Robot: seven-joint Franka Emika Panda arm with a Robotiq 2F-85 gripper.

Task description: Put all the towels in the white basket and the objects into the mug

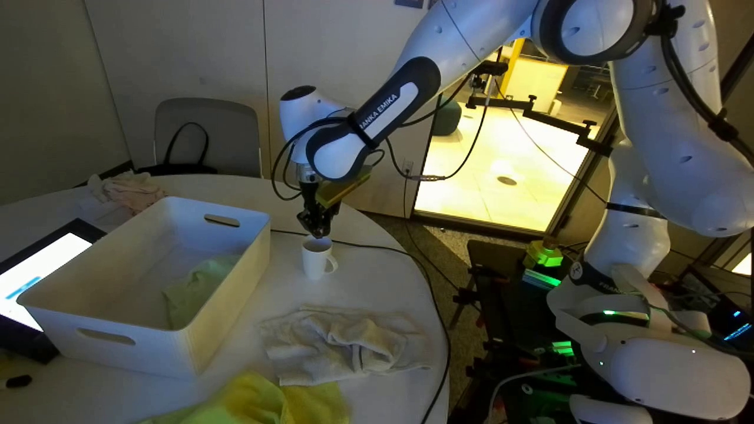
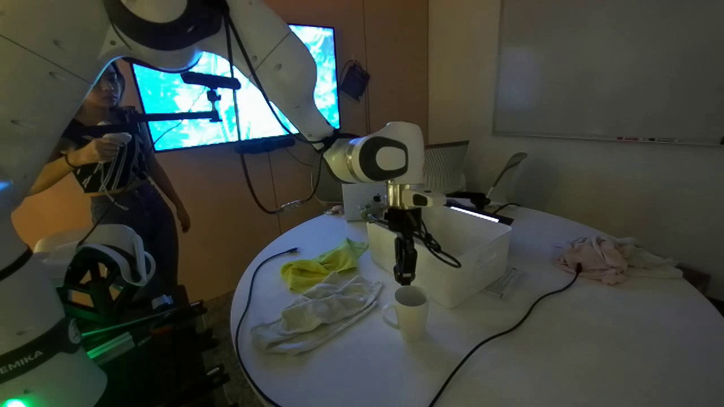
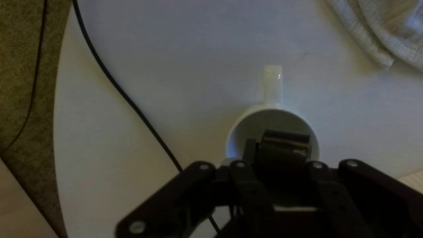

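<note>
My gripper [image 1: 320, 232] hangs directly over the mouth of the white mug [image 1: 314, 260], its tips near the rim. In the wrist view it is shut on a dark cylindrical object [image 3: 287, 140] with a shiny stripe; this hides the right fingertip, while the left fingertip [image 3: 250, 148] shows. The mug stands upright, handle [image 3: 273, 86] pointing away from the gripper's body. Inside the white basket [image 1: 230, 315] lies the pale green towel [image 1: 197, 288]. On the table beside it are the crumpled off-white towel [image 2: 319, 316] and the bright yellow towel [image 2: 322, 269].
A black cable [image 3: 132, 104] crosses the table close to the mug. Behind the basket lies a dark tablet [image 1: 35, 277] with a lit screen, and a laptop [image 2: 357, 198] stands near it. Pinkish cloths [image 2: 599, 260] are heaped farther off. A person [image 2: 130, 169] stands away from the table.
</note>
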